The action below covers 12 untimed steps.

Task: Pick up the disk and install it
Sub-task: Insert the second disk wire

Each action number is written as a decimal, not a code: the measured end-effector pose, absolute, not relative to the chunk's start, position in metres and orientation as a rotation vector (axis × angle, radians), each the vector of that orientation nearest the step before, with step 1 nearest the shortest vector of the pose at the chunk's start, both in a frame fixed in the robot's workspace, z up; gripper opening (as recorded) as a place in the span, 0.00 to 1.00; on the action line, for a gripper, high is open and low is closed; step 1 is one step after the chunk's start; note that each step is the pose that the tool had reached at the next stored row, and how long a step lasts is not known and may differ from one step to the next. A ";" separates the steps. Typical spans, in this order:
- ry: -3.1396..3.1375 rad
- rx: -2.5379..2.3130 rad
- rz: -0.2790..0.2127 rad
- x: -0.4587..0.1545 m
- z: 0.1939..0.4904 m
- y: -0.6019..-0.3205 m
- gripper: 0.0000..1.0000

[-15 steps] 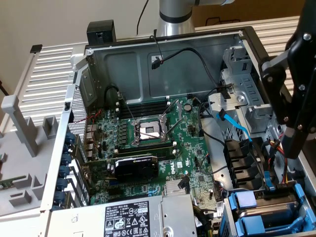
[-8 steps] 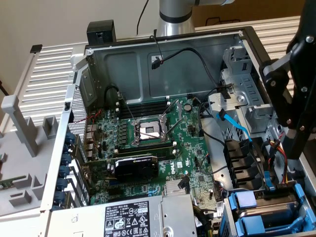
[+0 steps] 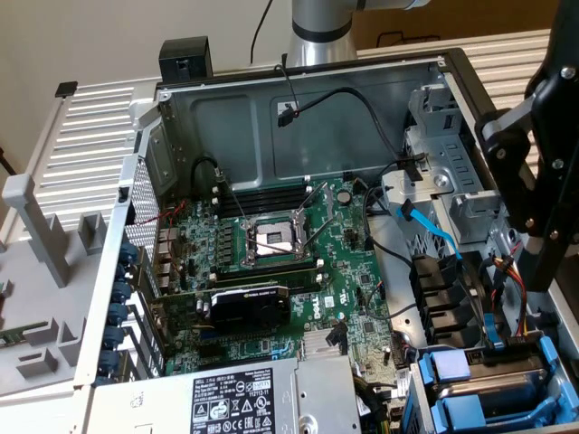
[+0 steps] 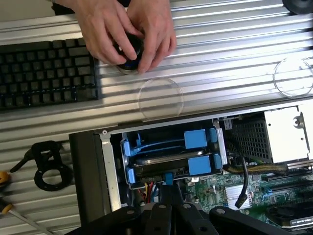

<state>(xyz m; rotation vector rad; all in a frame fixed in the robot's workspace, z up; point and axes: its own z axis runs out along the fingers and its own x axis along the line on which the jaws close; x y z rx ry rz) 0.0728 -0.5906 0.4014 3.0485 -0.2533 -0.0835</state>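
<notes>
Seating the disk in its bay, jaws pressed together.
Exterior view: the gripper (image 3: 534, 194) hangs above the disk (image 3: 493, 393), already low in the case (image 3: 298, 86). Wrist view: the disk (image 4: 168, 164) sits just ahead of the shut jaws, apparently installed; judging so, withdrawal needs care around the cables (image 4: 254, 169).

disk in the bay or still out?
In. The disk in its blue carrier sits inside the drive bay at the case corner; the shut gripper is right beside it.
</notes>
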 end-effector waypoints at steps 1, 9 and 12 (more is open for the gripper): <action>-0.253 3.049 -0.084 0.073 0.401 -0.591 0.11; -0.230 3.057 -0.084 0.073 0.401 -0.591 0.11; -0.230 3.057 -0.084 0.073 0.401 -0.591 0.11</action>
